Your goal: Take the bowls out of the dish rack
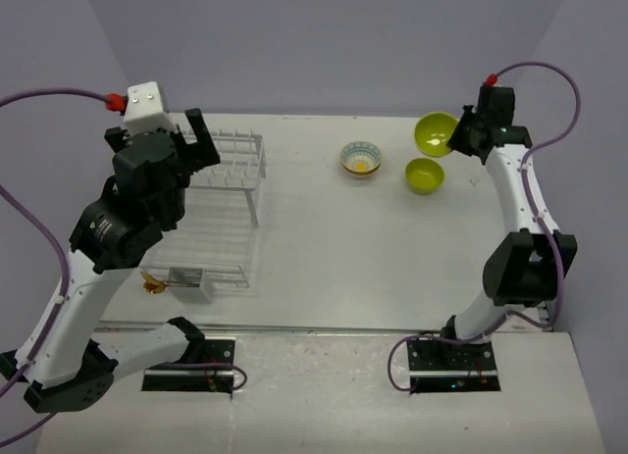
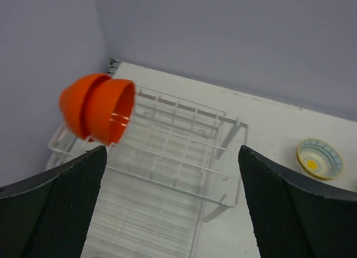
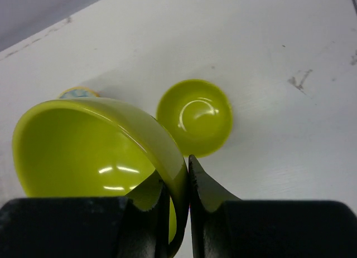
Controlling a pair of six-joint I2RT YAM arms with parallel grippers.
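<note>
Bowls: your two nested glossy orange round bowls (image 2: 97, 107) lie tipped sideways over the white wire dish rack (image 2: 167, 110).
Left pincer (image 2: 172, 152): wide open, empty.
Right pincer (image 3: 179, 177): pinching the rim of a glossy lime-green bowl (image 3: 83, 141).

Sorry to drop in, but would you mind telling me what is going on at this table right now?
Bowls are being unloaded from a white wire dish rack. The right claw is shut on the rim of a tilted lime-green bowl, held beside a second lime-green bowl and a cream blue-rimmed bowl already on the table. The left claw is wide open above the rack, gripping nothing. What look like two nested glossy orange bowls lie tilted in the rack, not yet unloaded.
</note>
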